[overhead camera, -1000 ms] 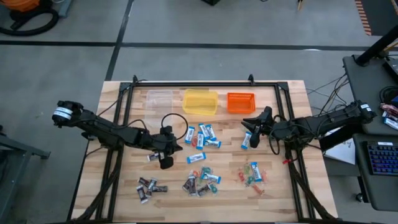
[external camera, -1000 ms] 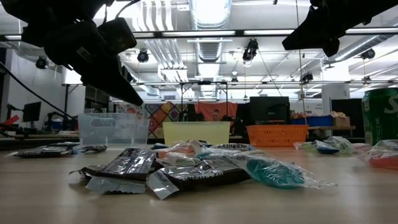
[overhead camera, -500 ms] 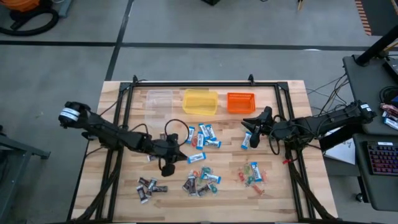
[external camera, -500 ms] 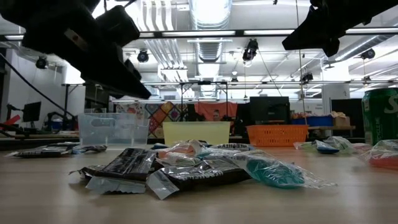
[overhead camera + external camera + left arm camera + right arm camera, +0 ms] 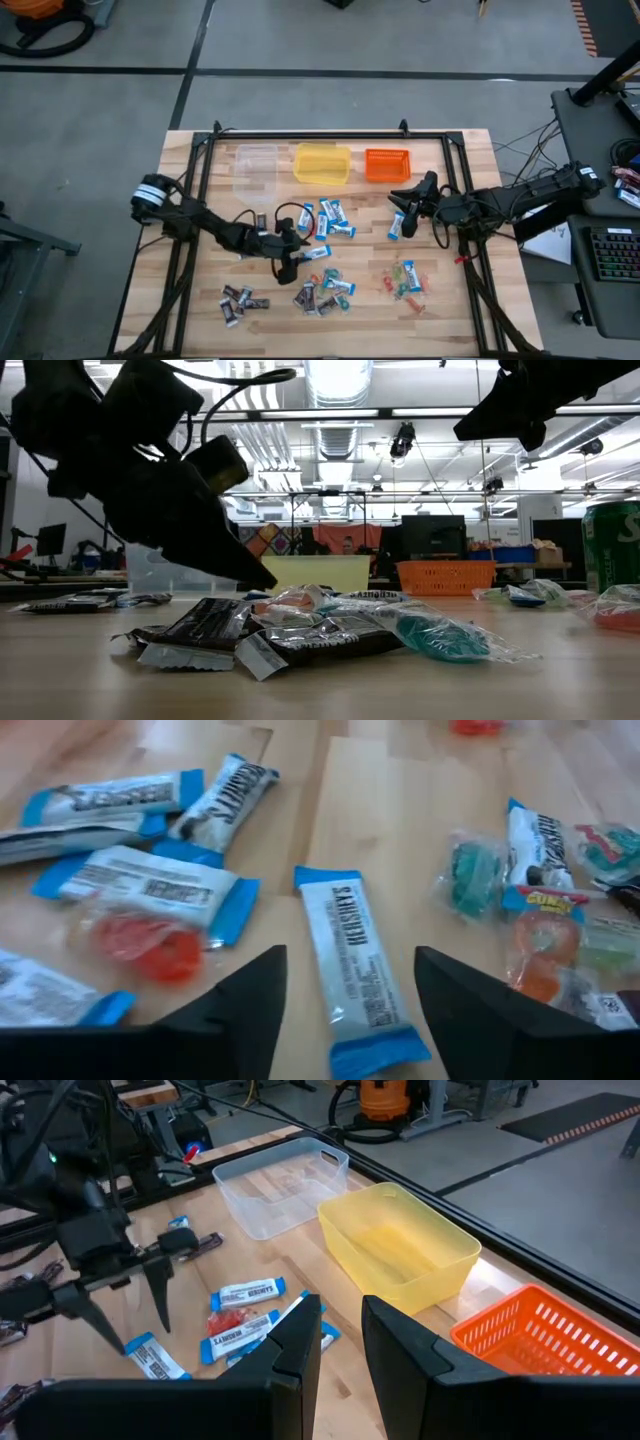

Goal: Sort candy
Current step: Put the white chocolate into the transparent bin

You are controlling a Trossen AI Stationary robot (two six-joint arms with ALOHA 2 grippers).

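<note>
A blue-and-white candy bar [image 5: 355, 970] lies flat on the wooden table [image 5: 200, 310], apart from the other blue-and-white bars [image 5: 325, 218]. My left gripper [image 5: 348, 960] is open and low over it, one finger on each side, slanting down from the table's left. I cannot tell if the fingers touch the bar. Dark brown candies [image 5: 240, 300] and small coloured ones [image 5: 405, 280] lie nearer the front edge. My right gripper [image 5: 345, 1340] waits raised at the right, its fingers a little apart with nothing between them.
A clear tub [image 5: 255, 162], a yellow tub [image 5: 322, 163] and an orange basket [image 5: 387, 164] stand in a row along the far edge. A black frame rail [image 5: 330, 135] runs behind them. A green can [image 5: 612, 550] stands at the right in the low view.
My left gripper has gone toward the table's right edge and down, from beside the dark brown candy at the left to just over the lone blue-and-white bar. No candy has moved.
</note>
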